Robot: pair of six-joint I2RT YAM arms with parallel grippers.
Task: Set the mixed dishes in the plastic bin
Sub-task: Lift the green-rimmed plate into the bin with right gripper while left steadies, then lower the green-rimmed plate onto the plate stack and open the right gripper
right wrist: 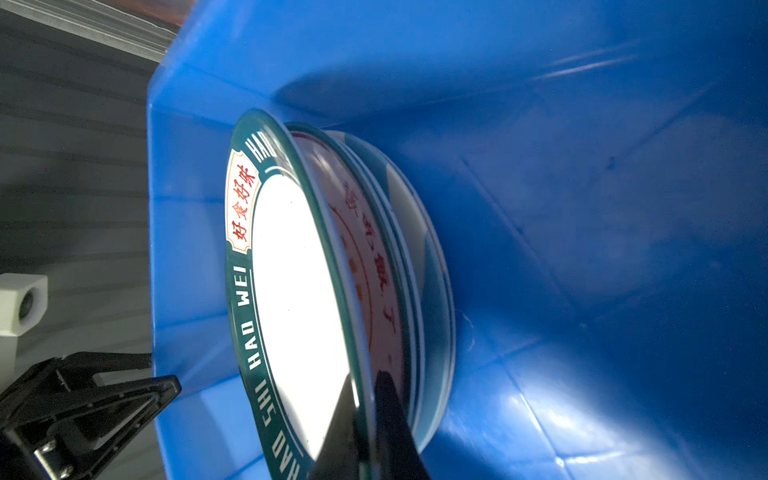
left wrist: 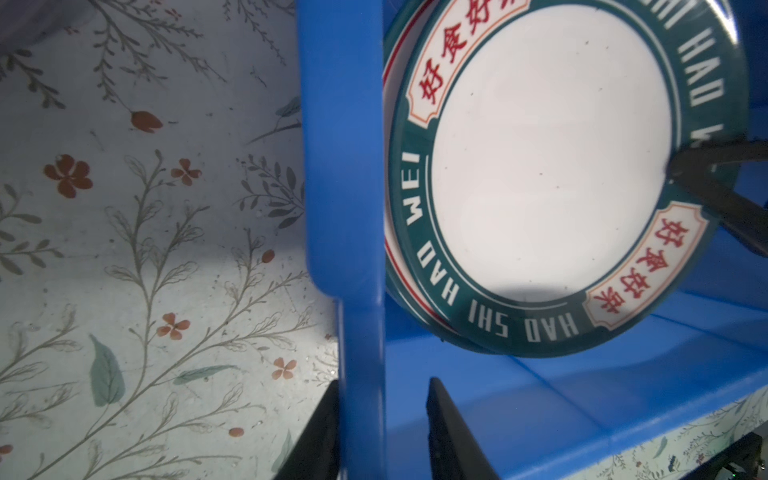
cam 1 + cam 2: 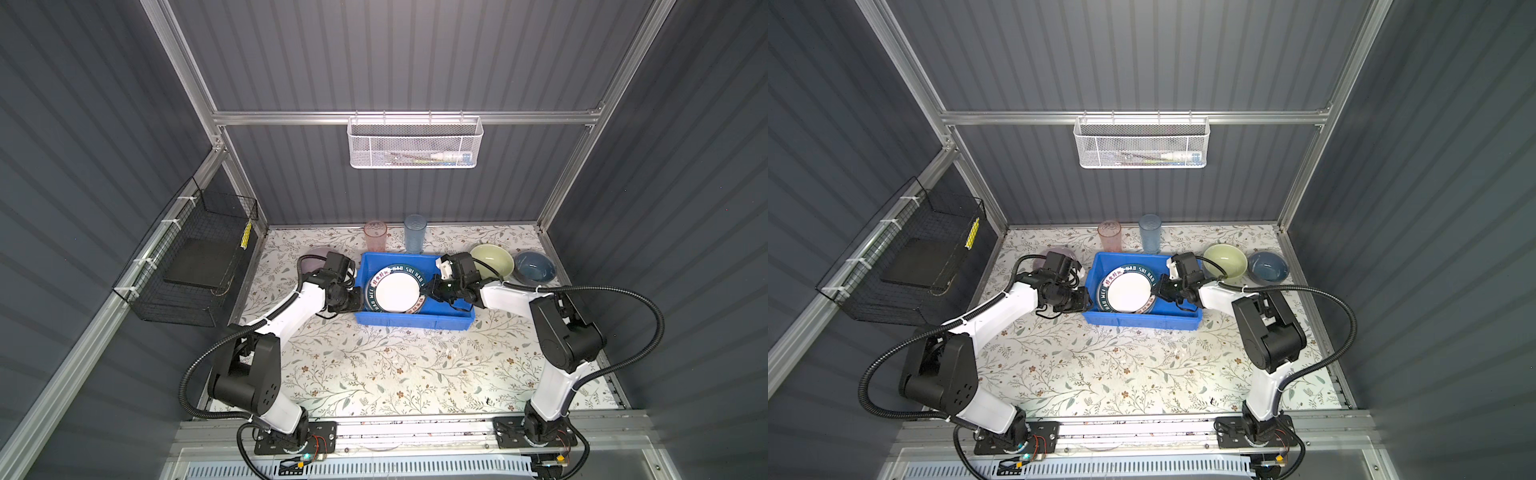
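Note:
The blue plastic bin [image 3: 411, 322] [image 3: 1142, 322] stands mid-table and holds a stack of plates. On top lies the green lettered plate [image 3: 395, 293] [image 1: 295, 270], tilted, with my right gripper [image 3: 428, 289] [image 1: 365, 382] shut on its rim. My left gripper [image 3: 356, 300] [image 2: 384, 380] straddles the bin's left wall [image 2: 340, 166], its outer finger against the rim and the inner one a gap away. Pink tumbler [image 3: 375, 235] and blue tumbler [image 3: 414, 232] stand behind the bin. Pale-green bowl [image 3: 492, 259] and dark-blue bowl [image 3: 535, 267] sit at its right. The lilac bowl [image 3: 313, 259] is half hidden behind the left wrist.
A black wire basket [image 3: 195, 266] hangs on the left wall and a white mesh basket [image 3: 415, 143] on the back rail. Grey panel walls close in the flowered table [image 3: 374, 374] on three sides.

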